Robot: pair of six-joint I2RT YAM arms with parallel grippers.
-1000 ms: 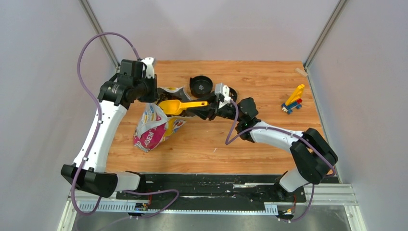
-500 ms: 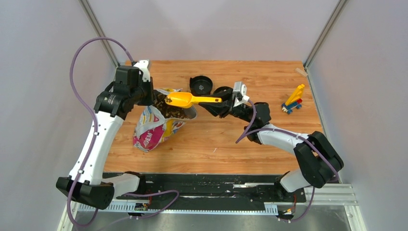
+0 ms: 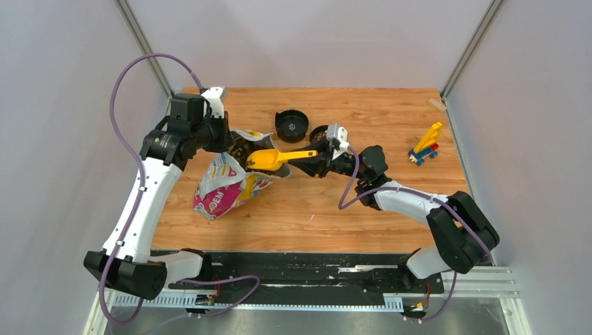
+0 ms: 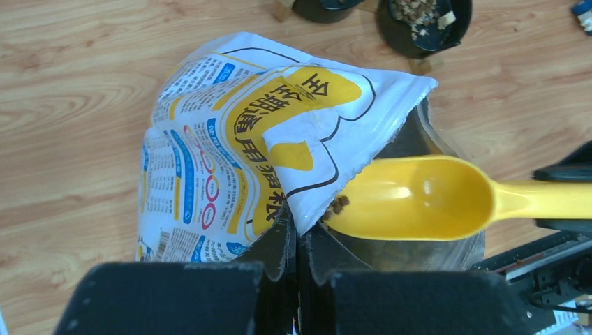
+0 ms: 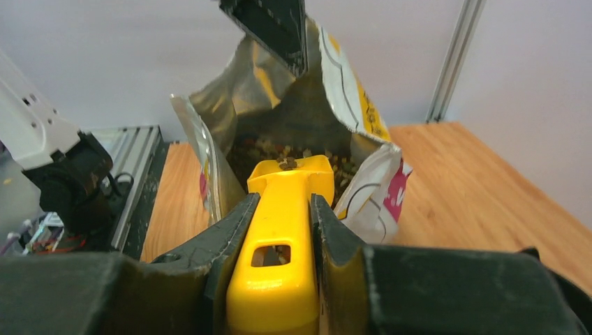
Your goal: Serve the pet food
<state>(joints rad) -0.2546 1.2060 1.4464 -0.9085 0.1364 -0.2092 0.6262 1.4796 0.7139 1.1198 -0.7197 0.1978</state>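
Observation:
The pet food (image 3: 241, 147) is brown kibble inside the open printed bag (image 3: 222, 187); it also shows in the right wrist view (image 5: 274, 149). My left gripper (image 3: 225, 139) is shut on the bag's top edge (image 4: 315, 164) and holds the mouth open; its jaws (image 4: 299, 237) pinch the foil. My right gripper (image 3: 315, 155) is shut on the handle of the yellow scoop (image 3: 269, 159), with the scoop's bowl at the bag's mouth. The scoop bowl (image 4: 419, 199) is almost empty, with a few pellets (image 4: 340, 204) at its tip. The handle (image 5: 283, 230) sits between my right fingers.
A black bowl (image 3: 291, 124) stands behind the bag. A second black bowl (image 3: 320, 130) holding some kibble (image 4: 417, 10) is partly hidden by my right wrist. A stack of toy blocks (image 3: 426, 148) stands at the right. Walls close in the table's sides.
The scoop moved a little right and down at the bag's mouth. My left gripper has kept hold of the bag's edge.

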